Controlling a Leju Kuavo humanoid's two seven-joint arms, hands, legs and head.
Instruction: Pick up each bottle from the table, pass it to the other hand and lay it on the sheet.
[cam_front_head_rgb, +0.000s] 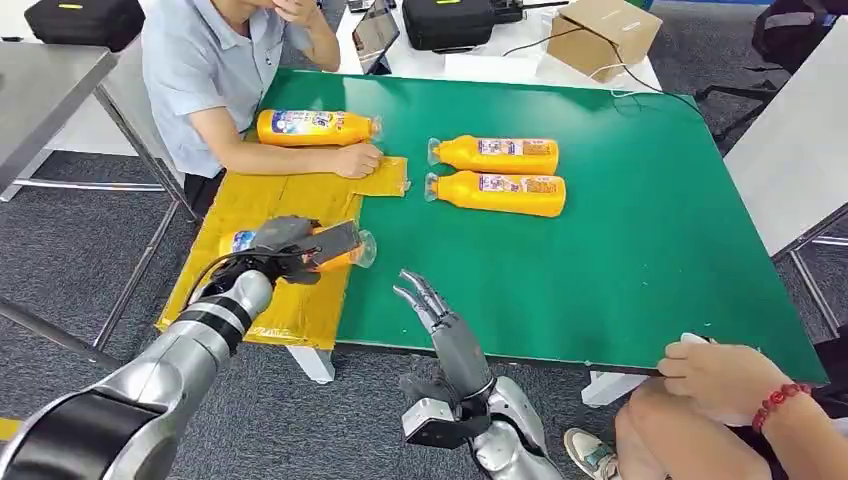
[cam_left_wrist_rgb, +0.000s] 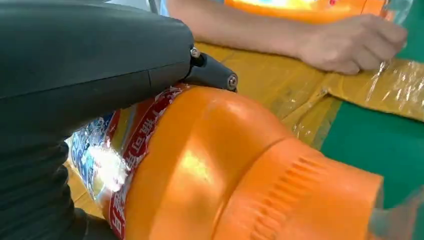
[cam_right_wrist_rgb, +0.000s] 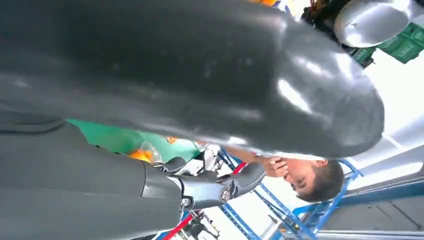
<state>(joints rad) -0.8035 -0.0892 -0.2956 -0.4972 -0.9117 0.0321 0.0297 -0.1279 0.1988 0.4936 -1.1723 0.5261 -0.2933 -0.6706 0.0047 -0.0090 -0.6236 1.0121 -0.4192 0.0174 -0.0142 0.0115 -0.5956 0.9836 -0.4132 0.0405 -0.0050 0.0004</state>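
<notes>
My left hand (cam_front_head_rgb: 285, 247) is wrapped around an orange bottle (cam_front_head_rgb: 335, 248), holding it on its side low over the yellow sheet (cam_front_head_rgb: 262, 300), near the sheet's edge where it meets the green table (cam_front_head_rgb: 640, 240); I can't tell if the bottle is touching the sheet or just above it. The left wrist view shows the thumb (cam_left_wrist_rgb: 210, 72) pressed over the bottle's label. My right hand (cam_front_head_rgb: 425, 298) is empty, fingers straight and apart, hovering over the table's near edge just beside the held bottle's cap end. Two more bottles (cam_front_head_rgb: 497, 172) lie side by side mid-table, another bottle (cam_front_head_rgb: 315, 127) lies at the far end by a person's hand (cam_front_head_rgb: 358, 160) resting on a folded corner of the sheet. Risks as I see them: the bottle is round and on its side, so letting go here could send it rolling off the sheet onto the green, or off the table's near edge. The person's hand is close, and a second person's hand (cam_front_head_rgb: 715, 378) sits at the near right corner, so any wide swing could hit someone.
</notes>
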